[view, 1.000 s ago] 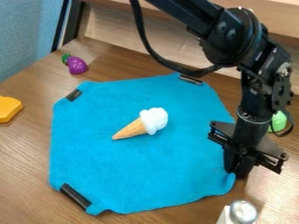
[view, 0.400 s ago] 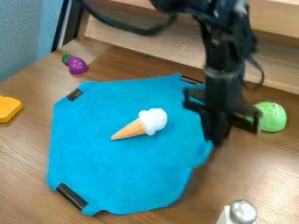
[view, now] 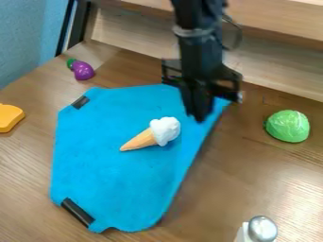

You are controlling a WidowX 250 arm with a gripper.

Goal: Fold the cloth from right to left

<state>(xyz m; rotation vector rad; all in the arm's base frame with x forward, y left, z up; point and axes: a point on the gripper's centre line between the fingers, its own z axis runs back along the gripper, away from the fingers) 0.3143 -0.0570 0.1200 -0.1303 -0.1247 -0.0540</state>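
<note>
The gripper (view: 199, 113) hangs over the upper right part of the blue cloth (view: 107, 175), its tips at the cloth; whether they hold it is hidden. From there the cloth's right side runs in a straight slanting edge down to the bottom. Black clips sit at its upper left and lower left corners. On the cloth, just below and left of the gripper, lies an ice cream cone toy (view: 153, 133) with its white top to the right.
A green cabbage toy (view: 287, 126) lies to the right, and a silver-topped shaker (view: 260, 230) stands at the bottom right. A purple eggplant toy (view: 82, 70) is at the upper left, with a yellow object (view: 9, 117) at the left edge. A wooden ledge (view: 271, 73) runs behind.
From the lower right corner the gripper has moved up and left. The cloth's right side has come inward with it, baring the table there. The cone has barely shifted.
</note>
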